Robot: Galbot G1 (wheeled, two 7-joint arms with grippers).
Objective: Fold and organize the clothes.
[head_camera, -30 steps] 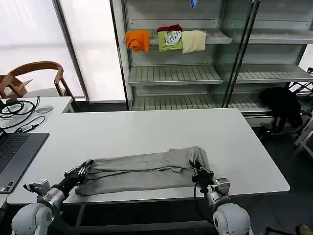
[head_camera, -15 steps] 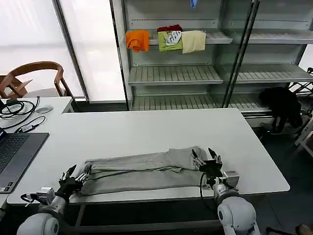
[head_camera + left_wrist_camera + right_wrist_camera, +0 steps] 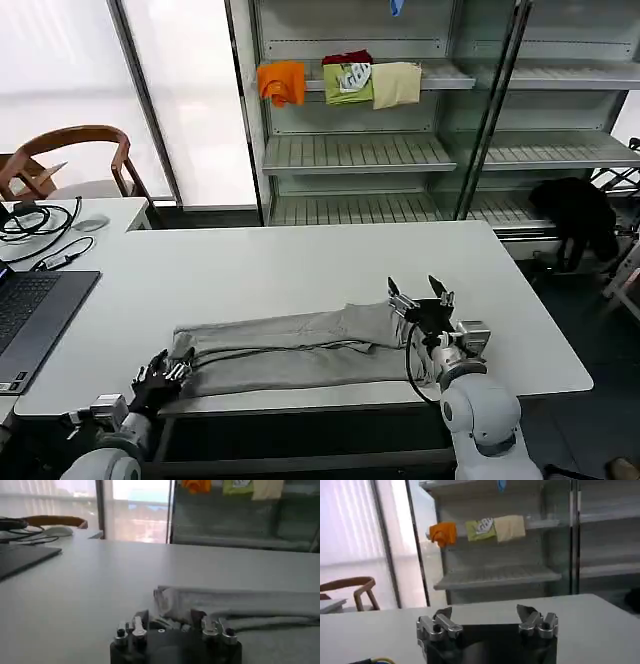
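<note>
Head view, big stuff first: white bench [image 3: 300,270], with grey trousers [image 3: 295,350] folded into a long band near the front edge, long axis running left-right across the bench, thicker bunched end pointing to the robot's right. Left gripper [image 3: 160,377] down at the band's left end, jaws closing on it, closest to the cloth. Right gripper [image 3: 422,297] lifted just above the right end, jaws wide and empty. Next fold probably end over end, so looks like either end within easy reach.
</note>
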